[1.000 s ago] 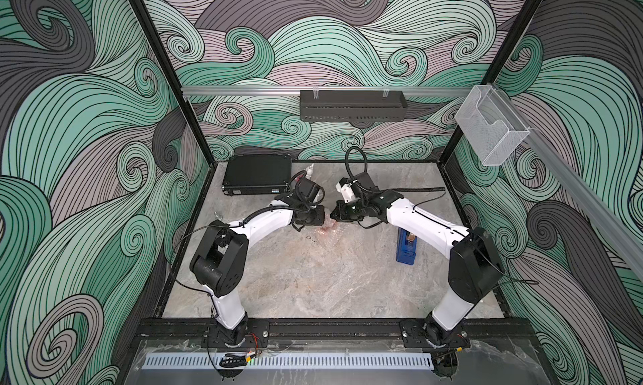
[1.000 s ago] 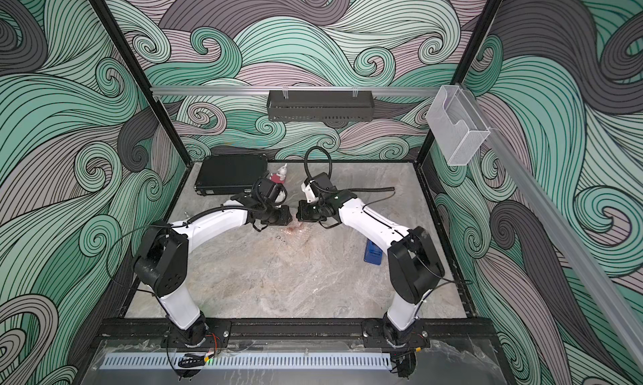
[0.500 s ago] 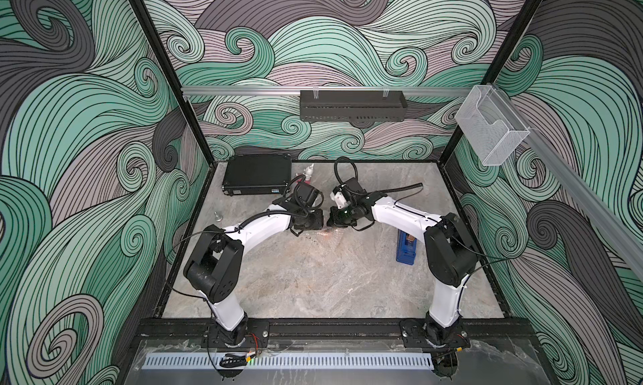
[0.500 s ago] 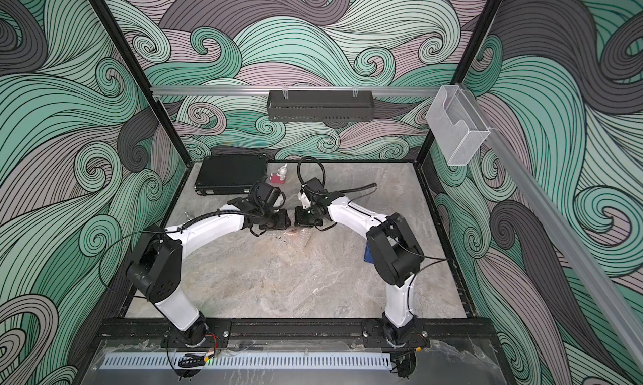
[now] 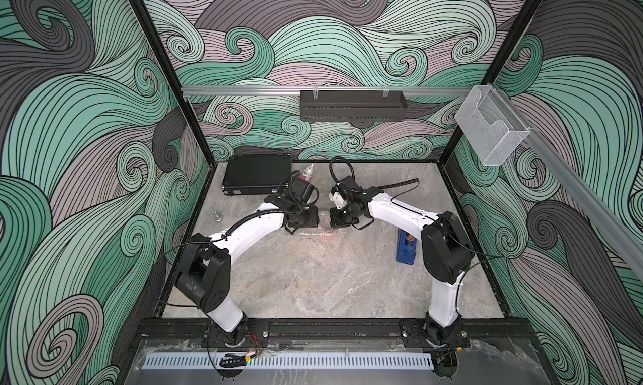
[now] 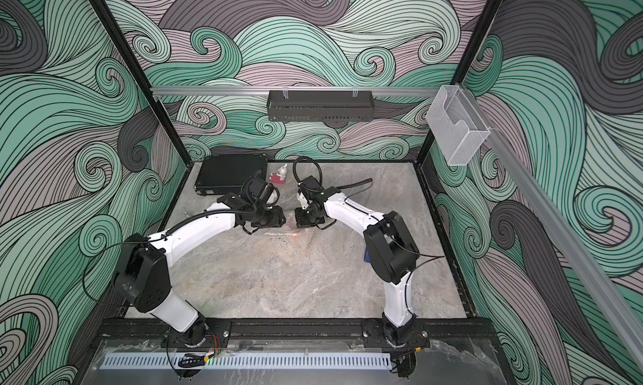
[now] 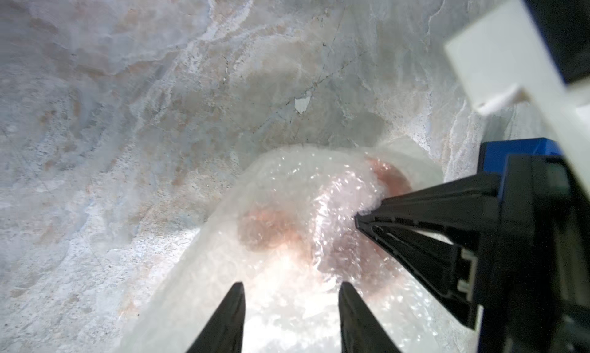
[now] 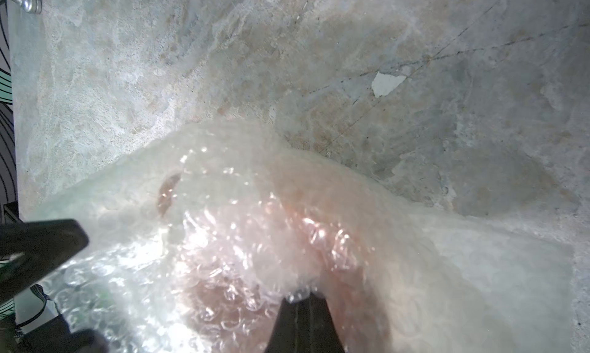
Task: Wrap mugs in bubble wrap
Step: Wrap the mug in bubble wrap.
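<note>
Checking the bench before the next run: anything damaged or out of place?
A small white chip in the table, on a thin dark crack line near the bubble wrap bundle; the surface looks flaked off there.

Both top views look steeply down from high above the front edge, framing the whole table (image 5: 313,278) almost identically from far off. Each wrist camera faces down at close range; both wrist views share the bubble wrap (image 7: 287,182) and a white chip (image 8: 386,83) in the tabletop.
</note>
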